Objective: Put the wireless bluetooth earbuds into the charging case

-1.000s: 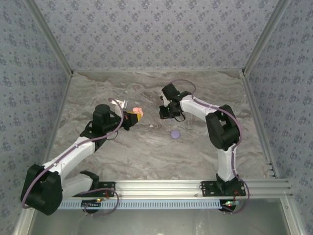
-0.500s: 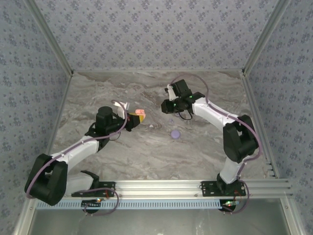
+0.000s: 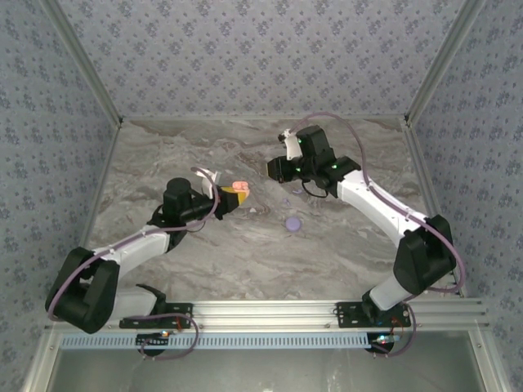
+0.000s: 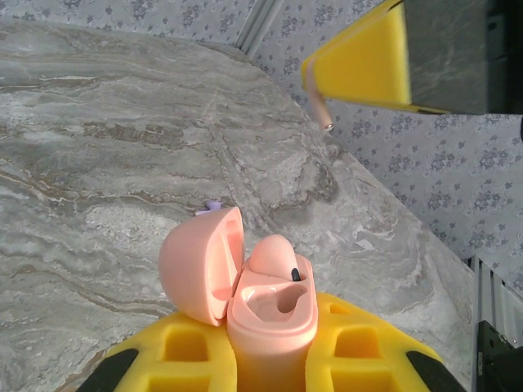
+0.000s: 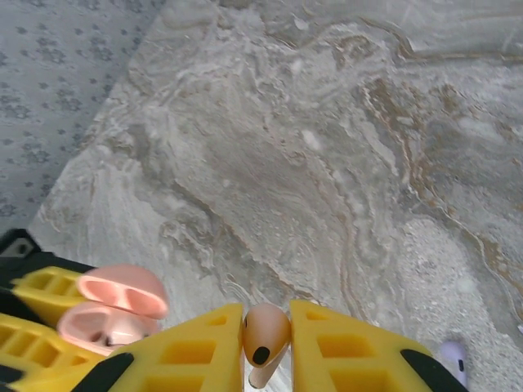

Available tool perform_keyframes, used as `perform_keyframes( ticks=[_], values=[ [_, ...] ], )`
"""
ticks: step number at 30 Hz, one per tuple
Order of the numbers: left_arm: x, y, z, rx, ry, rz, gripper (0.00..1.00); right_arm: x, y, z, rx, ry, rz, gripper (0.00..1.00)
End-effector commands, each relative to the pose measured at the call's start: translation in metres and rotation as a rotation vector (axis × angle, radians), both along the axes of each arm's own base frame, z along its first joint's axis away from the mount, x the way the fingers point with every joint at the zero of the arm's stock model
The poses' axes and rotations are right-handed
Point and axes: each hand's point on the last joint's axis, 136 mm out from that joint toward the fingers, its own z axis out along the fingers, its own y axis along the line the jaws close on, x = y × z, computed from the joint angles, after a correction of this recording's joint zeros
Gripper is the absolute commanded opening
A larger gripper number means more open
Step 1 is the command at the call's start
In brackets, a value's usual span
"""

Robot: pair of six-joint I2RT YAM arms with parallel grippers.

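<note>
Half done: clamps open pink case point(image 4: 265, 314), one earbud point(image 4: 274, 257) seated, in left gripper point(image 3: 230, 196); pinches second earbud point(image 5: 265, 328), uninserted, in right gripper point(image 5: 265, 353).

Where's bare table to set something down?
Back-left corner beyond the left gripper, and the near strip between the purple disc and the rail. Crowded mid-table: open pink case, right gripper gripping a pink earbud.
</note>
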Motion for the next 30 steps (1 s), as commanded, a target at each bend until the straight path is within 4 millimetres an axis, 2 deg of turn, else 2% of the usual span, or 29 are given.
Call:
perform_keyframes(
  ticks=[1,13,23,30],
  values=[
    [0.001,-0.012,0.028,-0.055,-0.081,-0.04,0.11,-0.007,0.007,0.023,0.023,-0.071,0.031,0.21],
    [0.007,-0.027,0.044,-0.099,-0.074,-0.047,0.11,-0.021,0.025,0.054,0.047,-0.154,0.077,0.21],
    [0.014,-0.035,0.048,-0.117,-0.045,-0.039,0.13,-0.025,0.031,0.063,0.049,-0.185,0.089,0.22],
    [0.011,-0.043,0.053,-0.127,-0.052,-0.072,0.12,-0.023,0.033,0.065,0.051,-0.192,0.085,0.22]
  ],
)
